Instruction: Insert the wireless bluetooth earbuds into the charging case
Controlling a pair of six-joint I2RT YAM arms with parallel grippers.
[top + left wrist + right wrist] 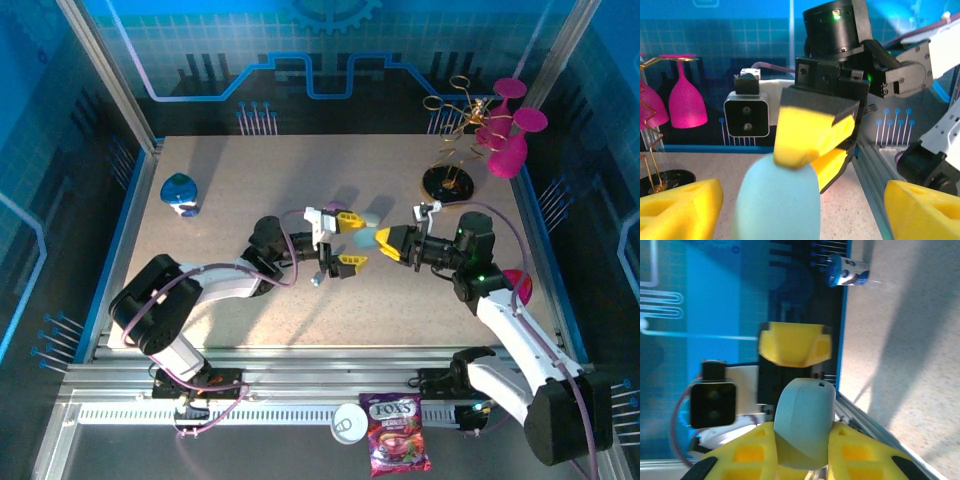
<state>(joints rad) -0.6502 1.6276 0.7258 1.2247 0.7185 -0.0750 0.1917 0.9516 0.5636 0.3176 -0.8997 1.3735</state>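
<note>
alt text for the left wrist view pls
The right tool pinches the upper end of a pale blue pebble-shaped case, centre frame. The left tool stands open, its yellow fingers either side of the case; pink glasses stand at the far left.

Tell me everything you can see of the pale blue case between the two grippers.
The charging case is a smooth, matte, plastic-looking, pale blue-grey pebble with rounded ends. The right gripper pinches one end between its yellow jaws, holding it over the middle of the table. The left gripper has its jaws open either side, not touching.
</note>
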